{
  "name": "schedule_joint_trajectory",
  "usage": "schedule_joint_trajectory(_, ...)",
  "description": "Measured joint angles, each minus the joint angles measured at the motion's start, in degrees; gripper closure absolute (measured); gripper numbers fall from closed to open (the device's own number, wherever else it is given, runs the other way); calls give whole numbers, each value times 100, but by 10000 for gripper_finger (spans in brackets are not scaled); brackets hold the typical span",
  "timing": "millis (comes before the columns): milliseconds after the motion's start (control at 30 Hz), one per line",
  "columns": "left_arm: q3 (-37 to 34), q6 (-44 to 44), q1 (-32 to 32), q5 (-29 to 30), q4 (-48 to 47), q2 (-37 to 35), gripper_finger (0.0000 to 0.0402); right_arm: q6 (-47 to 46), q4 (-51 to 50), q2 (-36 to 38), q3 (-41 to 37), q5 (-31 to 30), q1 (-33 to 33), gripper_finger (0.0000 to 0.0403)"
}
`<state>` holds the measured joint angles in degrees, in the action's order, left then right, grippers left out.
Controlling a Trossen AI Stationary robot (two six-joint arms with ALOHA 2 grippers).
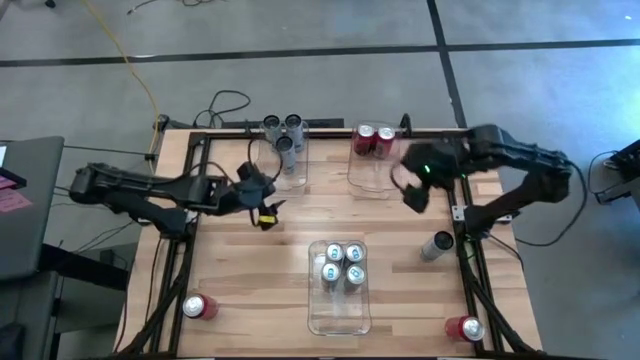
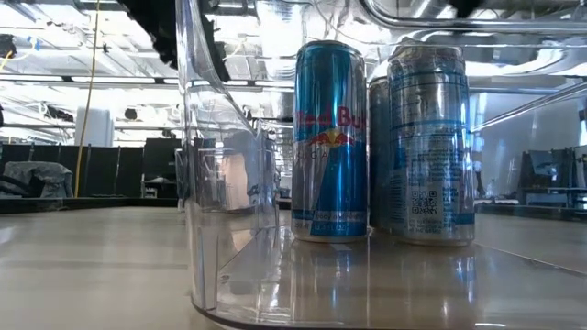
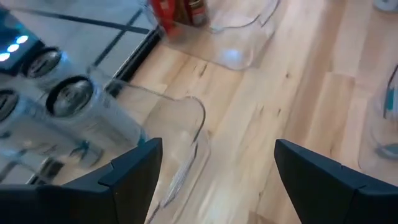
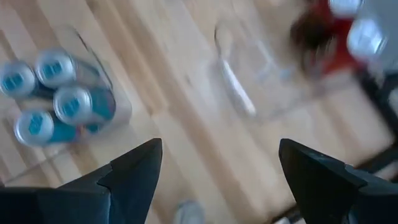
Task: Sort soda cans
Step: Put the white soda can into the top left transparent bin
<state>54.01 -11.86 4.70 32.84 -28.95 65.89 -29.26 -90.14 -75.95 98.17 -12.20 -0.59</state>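
Two empty grippers, my left (image 1: 262, 203) spread beside the grey cans (image 1: 283, 134), my right (image 1: 412, 186) spread near the red cans (image 1: 374, 139), nothing grasped.

Overhead view spans the table (image 1: 260, 290); low view sits close against the middle bin (image 2: 220, 229), also seen overhead.

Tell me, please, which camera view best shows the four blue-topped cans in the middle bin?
The high view: all four blue-topped cans show unobstructed from above. The low view gives close-up sides of a few; the right wrist view shows them blurred; the left wrist view misses them.
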Motion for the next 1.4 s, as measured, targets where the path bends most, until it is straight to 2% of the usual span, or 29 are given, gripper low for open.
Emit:
schedule_joint_trajectory(200,-381,-591,618,1084,-21,-253,95,-1721,10,769,-1533,0,-884,61)
schedule_joint_trajectory(367,-644,-1026,879,1450,11,-420,95,-3040,2,1120,-2343,187,-1648,61)
schedule_joint_trajectory(767,-744,-1305,906,1792,11,-396,95,-5078,16,1110,-2607,644,-3030,61)
schedule_joint_trajectory(1100,-744,-1351,910,1786,11,-396,95,-6074,15,1114,-3181,615,-3513,61)
schedule_joint_trajectory(1400,-744,-1286,910,1779,11,-396,95,-6135,133,1118,-3541,626,-3406,61)
